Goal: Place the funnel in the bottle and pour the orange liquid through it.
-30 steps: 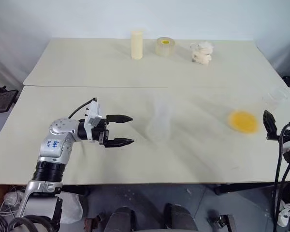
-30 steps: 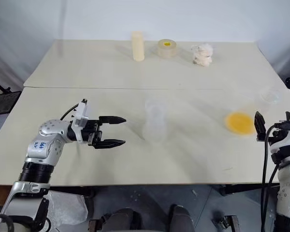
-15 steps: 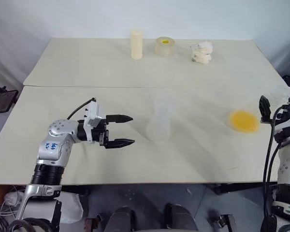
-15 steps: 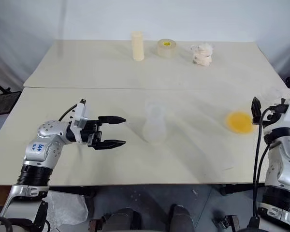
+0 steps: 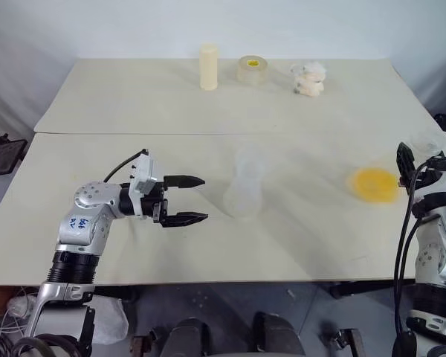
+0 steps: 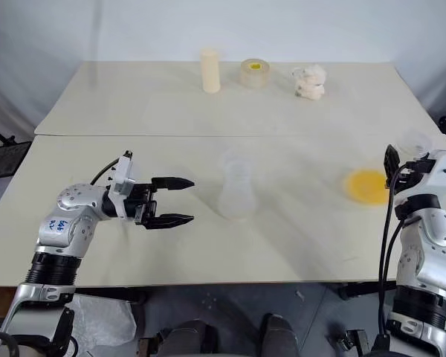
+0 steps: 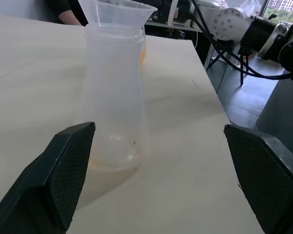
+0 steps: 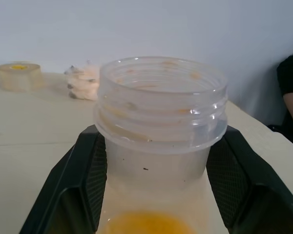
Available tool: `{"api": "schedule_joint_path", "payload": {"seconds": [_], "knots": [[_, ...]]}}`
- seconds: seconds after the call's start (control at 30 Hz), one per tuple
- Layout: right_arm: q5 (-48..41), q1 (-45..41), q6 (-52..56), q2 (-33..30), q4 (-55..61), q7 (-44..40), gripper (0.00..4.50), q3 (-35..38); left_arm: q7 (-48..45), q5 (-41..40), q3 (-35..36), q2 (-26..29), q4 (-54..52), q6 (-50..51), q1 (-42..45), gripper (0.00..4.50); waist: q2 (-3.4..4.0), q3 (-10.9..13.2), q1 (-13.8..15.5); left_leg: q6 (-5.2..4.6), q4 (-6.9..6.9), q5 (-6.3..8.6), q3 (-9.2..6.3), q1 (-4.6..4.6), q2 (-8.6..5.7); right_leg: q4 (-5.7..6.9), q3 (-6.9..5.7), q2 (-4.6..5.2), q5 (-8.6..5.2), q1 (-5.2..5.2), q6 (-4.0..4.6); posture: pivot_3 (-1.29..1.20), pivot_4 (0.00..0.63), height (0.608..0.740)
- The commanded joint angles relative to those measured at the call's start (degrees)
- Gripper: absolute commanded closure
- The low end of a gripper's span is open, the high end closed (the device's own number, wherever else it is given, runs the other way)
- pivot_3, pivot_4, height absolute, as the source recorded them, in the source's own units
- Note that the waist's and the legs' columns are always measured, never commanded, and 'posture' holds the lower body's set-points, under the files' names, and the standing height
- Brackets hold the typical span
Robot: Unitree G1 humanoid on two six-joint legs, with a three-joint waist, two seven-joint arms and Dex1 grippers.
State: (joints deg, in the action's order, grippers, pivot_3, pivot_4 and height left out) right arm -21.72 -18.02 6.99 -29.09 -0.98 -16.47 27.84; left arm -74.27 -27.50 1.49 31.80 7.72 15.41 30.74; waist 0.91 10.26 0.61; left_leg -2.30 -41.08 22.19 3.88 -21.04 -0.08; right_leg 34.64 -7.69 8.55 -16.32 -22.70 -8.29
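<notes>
The clear conical bottle [image 5: 243, 195] stands upright mid-table, and the see-through funnel [image 7: 120, 11] sits in its neck. My left gripper [image 5: 202, 199] is open and level, a short way to the bottle's left and pointing at it without touching. The orange liquid [image 5: 373, 185] shows as a bright patch in the bottom of a squat clear flask [image 8: 161, 112] near the table's right edge. My right gripper [image 5: 404, 161] is shut on that flask's neck, one finger [image 8: 90, 170] on each side just under the threaded rim.
A cream cylinder [image 5: 208, 67], a yellow-cored tape roll [image 5: 253, 68] and a crumpled white wad [image 5: 309, 78] line the far table. A seam [image 5: 134, 133] joins the two tables. A person's dark sleeve [image 8: 292, 97] is beyond the flask.
My right gripper has moved up and forward along the table's right edge to the flask's neck and has shut on it. The left arm has stayed still.
</notes>
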Motion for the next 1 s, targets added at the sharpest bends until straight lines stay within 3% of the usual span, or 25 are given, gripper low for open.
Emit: {"api": "schedule_joint_path", "payload": {"seconds": [0.03, 0.33, 0.57, 1.0], "knots": [[1.8, -0.9, 4.5, -1.9, 14.8, 1.7, 2.05, -4.5, -1.5, -1.5, 1.5, -0.1, 1.1, -1.9, 1.6, 0.0, 0.07, 0.0, -0.5, 0.0, 0.0, 0.0, 0.0, -0.02, -0.01, 0.0, -0.01, 0.0, 0.0, -0.02, 0.0, 0.0, 0.15, 0.74], [14.7, -7.9, 11.7, -5.7, 26.5, 3.2, 2.05, -18.7, -4.4, -2.5, 4.8, -3.6, 13.9, -10.4, 8.0, 0.0, 0.09, 0.0, -0.5, 0.01, -0.02, 0.0, -0.05, -0.1, -0.09, 0.03, -0.05, 0.0, 0.0, -0.06, 0.0, 0.0, 0.15, 0.74], [30.8, -10.0, 3.1, -13.7, 27.3, -2.1, 2.05, -30.4, -7.8, -3.9, 6.7, -4.3, 18.0, -11.0, 9.2, 0.0, 0.07, 0.0, -0.9, 0.0, 0.08, 0.0, -0.04, -0.11, -0.11, 0.02, -0.1, 0.01, 0.0, -0.12, 0.0, 0.0, 0.15, 0.74], [49.1, -14.6, -7.2, -13.7, 24.9, -4.7, 2.05, -38.5, -10.3, -5.3, 8.3, -4.6, 17.5, -9.9, 7.5, 0.0, 0.05, 0.0, -0.7, 0.0, 0.01, 0.0, -0.07, -0.14, -0.08, 0.02, -0.09, 0.02, 0.0, -0.12, 0.0, 0.0, 0.15, 0.74]]}}
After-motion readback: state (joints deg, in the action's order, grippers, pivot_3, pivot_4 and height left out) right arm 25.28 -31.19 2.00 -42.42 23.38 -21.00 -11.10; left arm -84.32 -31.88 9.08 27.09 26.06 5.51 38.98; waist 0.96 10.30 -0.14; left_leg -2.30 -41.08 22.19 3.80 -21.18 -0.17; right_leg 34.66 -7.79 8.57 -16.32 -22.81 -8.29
